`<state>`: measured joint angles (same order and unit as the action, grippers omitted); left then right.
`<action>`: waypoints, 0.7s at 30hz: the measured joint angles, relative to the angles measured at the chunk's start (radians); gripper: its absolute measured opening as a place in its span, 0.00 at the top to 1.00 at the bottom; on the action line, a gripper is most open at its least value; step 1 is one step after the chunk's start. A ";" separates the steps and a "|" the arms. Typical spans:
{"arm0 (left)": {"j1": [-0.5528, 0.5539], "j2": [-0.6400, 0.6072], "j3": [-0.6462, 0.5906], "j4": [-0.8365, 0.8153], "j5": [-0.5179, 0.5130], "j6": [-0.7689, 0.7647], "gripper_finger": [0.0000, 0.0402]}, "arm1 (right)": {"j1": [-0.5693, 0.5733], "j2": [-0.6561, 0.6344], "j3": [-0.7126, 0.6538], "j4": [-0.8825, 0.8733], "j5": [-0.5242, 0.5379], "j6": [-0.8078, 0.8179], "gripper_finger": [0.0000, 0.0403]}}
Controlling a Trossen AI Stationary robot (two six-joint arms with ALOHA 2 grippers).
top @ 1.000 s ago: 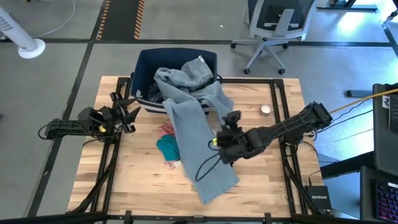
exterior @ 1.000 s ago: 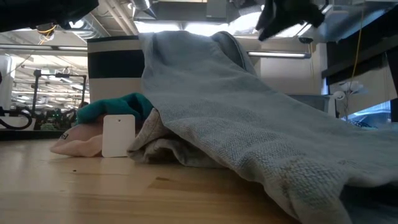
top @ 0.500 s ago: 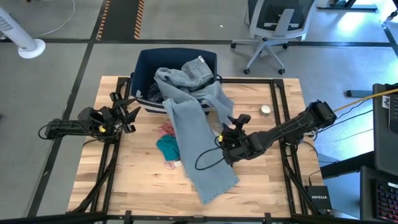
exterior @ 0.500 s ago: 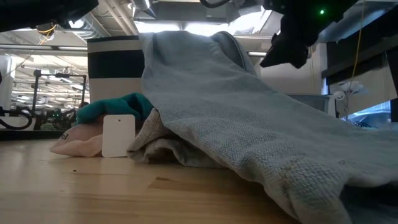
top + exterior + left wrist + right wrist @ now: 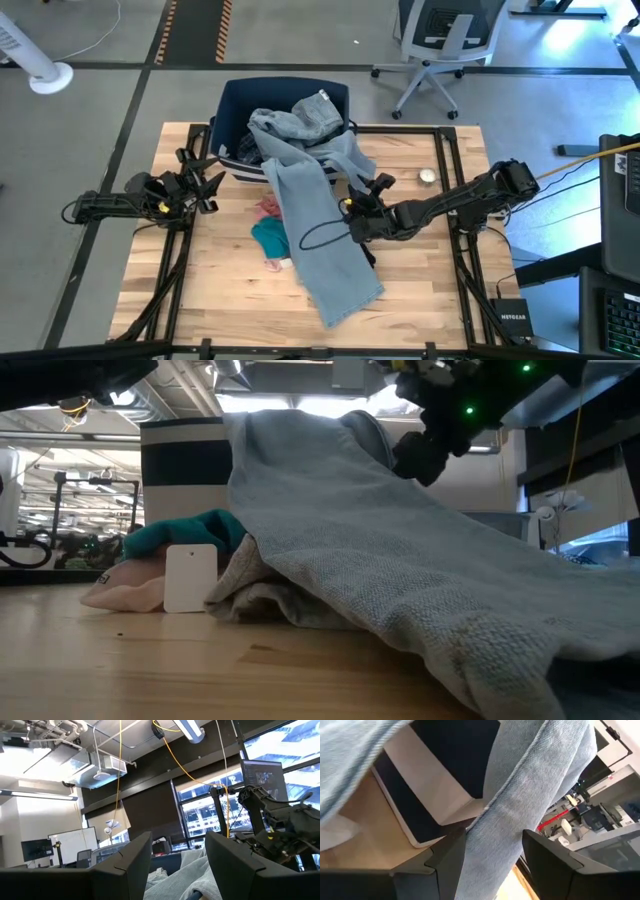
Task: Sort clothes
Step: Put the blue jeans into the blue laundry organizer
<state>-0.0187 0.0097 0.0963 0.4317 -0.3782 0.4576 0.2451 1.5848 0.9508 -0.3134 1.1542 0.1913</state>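
Draping lengthwise from bin [image 5: 235, 110] toward the table's near edge, denim piece [image 5: 320, 235] passes between right hand's [image 5: 350, 212] open fingers.

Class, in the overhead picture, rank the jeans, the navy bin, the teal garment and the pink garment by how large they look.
1. Jeans, the largest, running from the bin down across the table.
2. Navy bin, partly covered by clothes.
3. Teal garment.
4. Pink garment. Both small pieces are partly hidden under the jeans, so their order is unsure.

Grey concrete floor with hazard-striped tape [image 5: 193, 28], white office chair [image 5: 437, 48] beyond table's far edge, white fan [image 5: 30, 55] far-left.
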 joint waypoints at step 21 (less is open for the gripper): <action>0.000 0.000 0.000 0.012 0.000 -0.009 0.55 | -0.086 0.023 0.000 -0.029 0.067 -0.155 0.47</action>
<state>-0.0185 0.0097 0.0963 0.4438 -0.3786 0.4484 0.1594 1.6077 0.9512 -0.3426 1.2215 0.0368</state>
